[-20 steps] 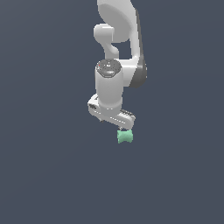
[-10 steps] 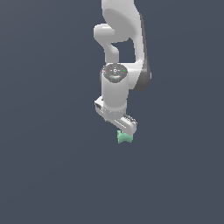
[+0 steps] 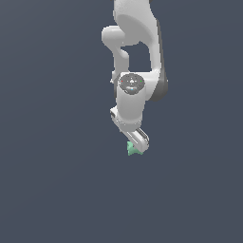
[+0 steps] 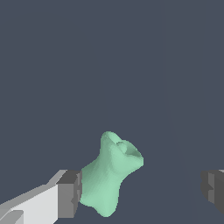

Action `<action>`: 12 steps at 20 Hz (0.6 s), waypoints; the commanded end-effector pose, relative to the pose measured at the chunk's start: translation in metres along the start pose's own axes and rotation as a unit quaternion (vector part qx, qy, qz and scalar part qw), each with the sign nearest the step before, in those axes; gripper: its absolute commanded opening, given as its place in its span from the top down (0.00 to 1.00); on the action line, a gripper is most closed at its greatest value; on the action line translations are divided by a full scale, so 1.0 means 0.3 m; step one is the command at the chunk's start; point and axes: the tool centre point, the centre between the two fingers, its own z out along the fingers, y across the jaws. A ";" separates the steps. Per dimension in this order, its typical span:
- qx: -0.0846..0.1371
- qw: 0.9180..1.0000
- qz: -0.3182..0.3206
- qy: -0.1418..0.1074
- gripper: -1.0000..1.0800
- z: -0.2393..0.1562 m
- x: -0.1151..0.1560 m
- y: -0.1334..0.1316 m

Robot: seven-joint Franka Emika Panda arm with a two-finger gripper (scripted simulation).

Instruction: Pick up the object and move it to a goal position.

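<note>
Object: the mint-green object (image 4: 110,177), a small lump pinched at the middle, is sitting between the gripper's two fingers; in the exterior view (image 3: 134,149) it is peeking out just under the white hand.

Contact: one dark finger pad (image 4: 70,194) is touching or nearly touching the lump's side; the other pad (image 4: 213,190) is standing well apart from it, with bare grey between.

Gripper: the gripper (image 3: 137,144) is spread wide, far wider than the lump, and is gripping nothing yet.

Change: over the last second the hand has been turning about its own axis above the lump. It was lying broadside across the exterior view and is now showing end-on and narrower. The lump is looking unmoved.

Reading: the arm seems to be lining its fingers up with the pinched waist, so this is looking like the pre-grasp stage, with pick-up and carry both still to do.

Risk: with one pad already against the lump, closing may be shoving it sideways before the far pad arrives.

Bench: plain dark grey all round; no goal marker is showing.
</note>
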 end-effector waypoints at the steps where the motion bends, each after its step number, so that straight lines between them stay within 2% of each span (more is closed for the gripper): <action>1: -0.001 1.000 0.031 0.000 0.04 0.010 -0.011 -0.009; 6: -0.002 0.996 0.090 0.001 0.04 0.031 -0.033 -0.027; 12: -0.003 0.987 0.161 0.002 0.04 0.056 -0.060 -0.048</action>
